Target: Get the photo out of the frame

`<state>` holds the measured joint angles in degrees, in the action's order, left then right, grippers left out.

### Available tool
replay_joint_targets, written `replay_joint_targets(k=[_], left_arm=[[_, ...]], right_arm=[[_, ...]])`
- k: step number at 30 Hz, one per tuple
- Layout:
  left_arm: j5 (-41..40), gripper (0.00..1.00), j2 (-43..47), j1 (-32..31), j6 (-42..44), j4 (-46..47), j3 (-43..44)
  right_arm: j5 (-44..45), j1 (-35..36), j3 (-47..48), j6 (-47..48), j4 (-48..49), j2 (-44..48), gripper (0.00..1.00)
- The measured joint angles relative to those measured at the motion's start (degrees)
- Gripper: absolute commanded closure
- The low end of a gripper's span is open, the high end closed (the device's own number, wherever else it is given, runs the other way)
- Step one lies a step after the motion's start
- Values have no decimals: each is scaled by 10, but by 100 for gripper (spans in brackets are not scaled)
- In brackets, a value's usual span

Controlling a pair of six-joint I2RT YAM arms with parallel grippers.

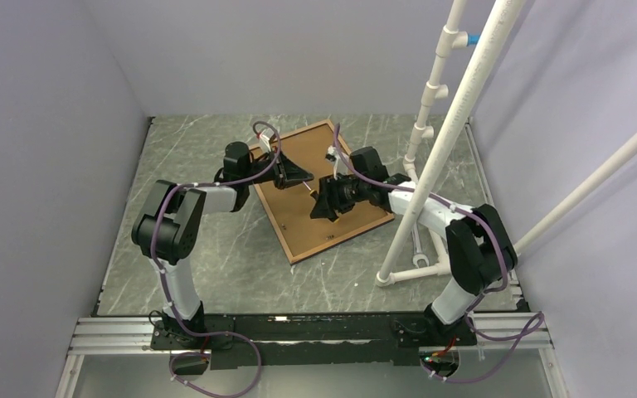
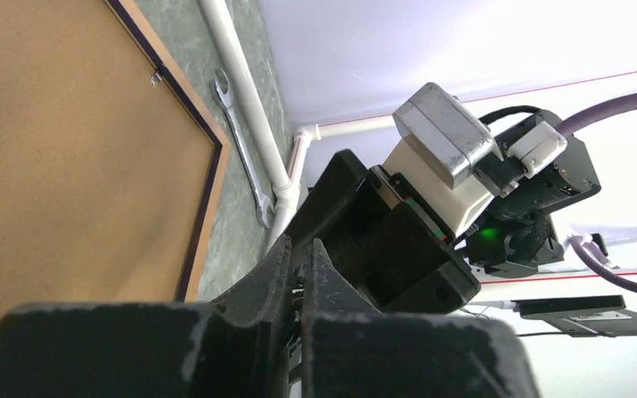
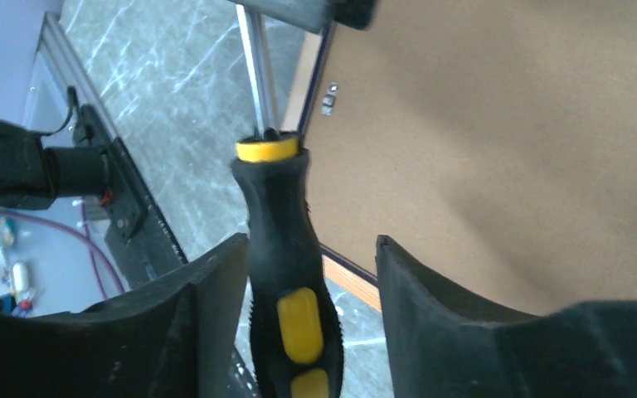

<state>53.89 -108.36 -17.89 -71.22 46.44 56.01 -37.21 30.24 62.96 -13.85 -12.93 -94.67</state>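
The frame (image 1: 294, 259) lies face down on the table, its light brown rim (image 2: 207, 224) edged in navy. Inside it I see only the brown back of the photo (image 1: 299, 224); the printed side is hidden. Both grippers hover over this back. A black-and-yellow screwdriver (image 3: 286, 249) stands between the fingers of my right gripper (image 3: 308, 245). Its handle leans on the left finger, and a gap shows to the other finger. Its metal shaft (image 3: 261, 75) runs up into my left gripper (image 1: 299, 176), whose fingers (image 2: 278, 274) are pressed together.
A white PVC pipe stand (image 1: 431, 166) rises at the right of the frame, its base tubes (image 2: 240, 75) on the table. A metal wrench (image 2: 240, 141) lies beside the pipe. Small metal clips (image 3: 328, 98) sit at the rim of the frame. Grey walls close in the table.
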Motion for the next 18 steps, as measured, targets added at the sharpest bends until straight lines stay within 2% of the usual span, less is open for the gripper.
replay_joint_targets(k=[6, 10, 14, 16, 18], left_arm=[[2, 100, 0, 11, -19, 28, -17], [0, 100, 0, 21, -37, 42, -34], [-2, 100, 0, 23, -60, 61, -43], [-2, 100, 0, 23, -70, 73, -43], [-2, 100, 0, 23, -77, 83, -43]], right_arm=[[65, -2, -105, -103, 120, 70, 1], [81, -7, -184, -182, 239, 107, 0], [82, 1, -213, -236, 317, 103, 0], [81, 4, -226, -255, 354, 103, 4], [82, 5, -234, -272, 384, 99, 11]])
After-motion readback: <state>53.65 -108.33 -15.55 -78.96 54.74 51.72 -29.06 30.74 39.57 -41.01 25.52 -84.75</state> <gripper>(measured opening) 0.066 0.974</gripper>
